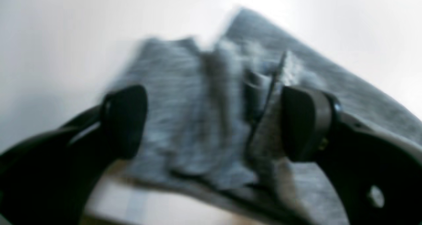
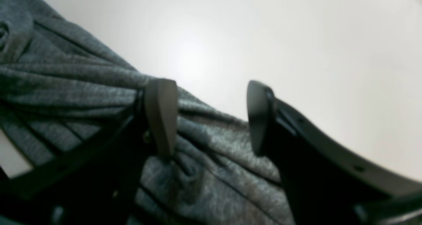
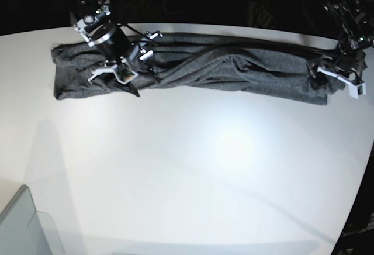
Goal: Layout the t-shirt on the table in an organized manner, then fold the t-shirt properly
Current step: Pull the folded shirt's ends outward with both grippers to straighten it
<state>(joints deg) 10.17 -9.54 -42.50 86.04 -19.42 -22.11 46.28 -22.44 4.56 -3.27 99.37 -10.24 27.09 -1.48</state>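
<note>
- The t-shirt [image 3: 222,68] lies stretched in a long, rumpled band along the far edge of the table [image 3: 193,173], running from about ten o'clock to two o'clock on the tabletop. It is neither spread flat nor folded, so I judge the layout step only partly done, with the folding not begun.
- Twisted ridges run through the middle of the cloth, so it needs opening out and smoothing before any fold.
- The left gripper [image 1: 214,123] sits at the two o'clock end, its jaws standing wide apart with cloth bunched between them; nothing looks pinched, though that view is blurred.
- The right gripper [image 2: 211,116] hovers near the ten o'clock end, jaws apart; one finger hangs above a gathered pleat, but I see no clamp on it.
- The fabric is a dark heather-grey knit, soft and limp, with a fine flecked weave that gathers into deep pleats.
- The tabletop is smooth, glossy white with a curved far edge, and it catches a bright glare near its centre.
- The gripper fingers [image 2: 161,116] are dark, hard and rounded like paddles.
</note>
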